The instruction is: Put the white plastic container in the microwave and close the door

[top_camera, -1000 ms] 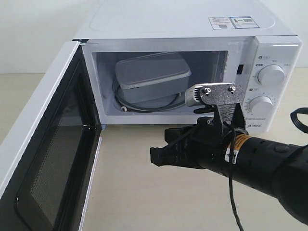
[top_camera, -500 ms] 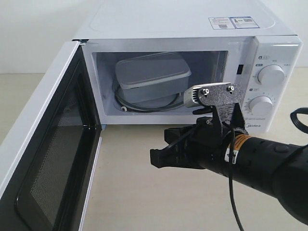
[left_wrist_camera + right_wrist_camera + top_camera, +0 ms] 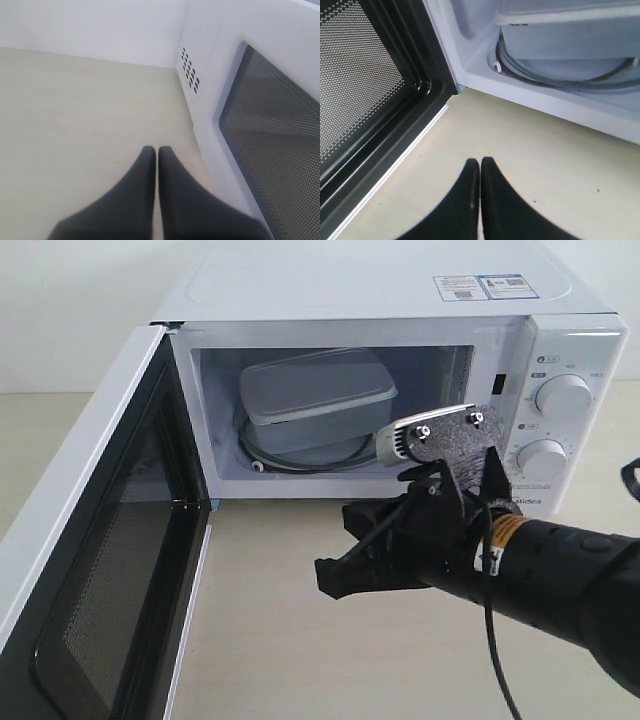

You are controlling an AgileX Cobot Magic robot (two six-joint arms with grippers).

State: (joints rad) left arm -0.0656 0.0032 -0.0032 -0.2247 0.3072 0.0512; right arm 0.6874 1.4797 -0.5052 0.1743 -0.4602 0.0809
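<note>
The white plastic container [image 3: 315,395] sits lidded inside the microwave [image 3: 400,300], on the glass turntable; the right wrist view shows the container [image 3: 570,30] from low in front. The door [image 3: 110,560] stands wide open to the left, its black perforated inner face [image 3: 355,80] towards me. My right gripper [image 3: 330,578] hovers above the table in front of the cavity, shut and empty [image 3: 480,161]. My left gripper [image 3: 157,150] is shut and empty beside the door's outer window [image 3: 272,135]; the exterior view does not show it.
Two round dials [image 3: 563,395] are on the microwave's right panel behind my right arm. Vent holes [image 3: 190,70] mark the microwave's side wall. Beige tabletop [image 3: 270,630] lies between the open door and my right arm.
My right gripper has tilted and dropped slightly, its wrist shifting a little to the right. The container, door and microwave have not moved.
</note>
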